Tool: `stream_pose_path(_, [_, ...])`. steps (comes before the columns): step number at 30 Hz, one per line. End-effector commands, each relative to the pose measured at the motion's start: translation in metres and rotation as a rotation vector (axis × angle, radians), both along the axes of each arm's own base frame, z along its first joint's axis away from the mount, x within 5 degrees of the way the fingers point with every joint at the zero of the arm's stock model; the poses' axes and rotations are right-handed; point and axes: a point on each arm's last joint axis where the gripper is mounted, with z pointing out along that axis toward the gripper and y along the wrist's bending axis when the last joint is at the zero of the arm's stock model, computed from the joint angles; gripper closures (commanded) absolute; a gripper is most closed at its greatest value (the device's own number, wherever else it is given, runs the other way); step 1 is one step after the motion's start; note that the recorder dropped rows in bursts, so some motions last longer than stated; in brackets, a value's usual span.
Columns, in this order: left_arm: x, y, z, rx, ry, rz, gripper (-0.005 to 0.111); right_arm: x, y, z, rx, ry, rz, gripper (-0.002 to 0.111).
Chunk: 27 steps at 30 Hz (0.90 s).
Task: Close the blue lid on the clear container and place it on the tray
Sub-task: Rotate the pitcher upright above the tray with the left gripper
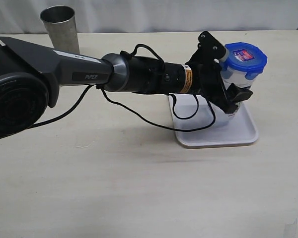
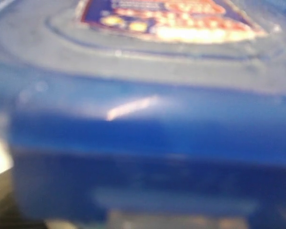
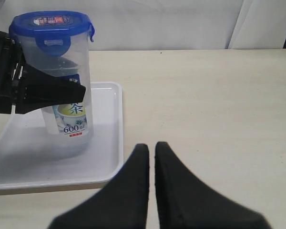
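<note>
The clear container stands upright over the white tray, and the blue lid sits on its top. My left gripper is shut on the container's middle, one finger on each side. In the right wrist view the container shows its printed label, the lid has its flaps down, and the base is at the tray floor; I cannot tell if it touches. The blurred lid fills the left wrist view. My right gripper is shut and empty, above bare table beside the tray.
A grey metal cup stands at the back left of the table. The left arm stretches across the table from the left, and its black cable hangs down to the tray's near-left corner.
</note>
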Motion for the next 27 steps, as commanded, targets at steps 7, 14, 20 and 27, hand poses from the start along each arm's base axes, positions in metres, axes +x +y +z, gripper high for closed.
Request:
stream_pose_path(7, [0.000, -0.002, 0.014, -0.043, 0.000, -0.001, 0.030, 0.000, 0.000, 0.000, 0.003, -0.006, -0.004, 0.104])
stream_pose_path(14, [0.000, -0.001, 0.011, -0.009, -0.022, -0.008, 0.030, 0.000, 0.000, 0.000, 0.003, -0.006, -0.004, 0.104])
stream_pose_path(20, [-0.002, 0.000, 0.006, 0.052, -0.013, -0.031, 0.030, 0.000, 0.000, 0.000, 0.003, -0.006, -0.004, 0.104])
stream_pose_path(27, [-0.001, 0.002, 0.003, 0.092, -0.018, -0.025, 0.030, 0.000, 0.000, 0.000, 0.003, -0.006, -0.004, 0.104])
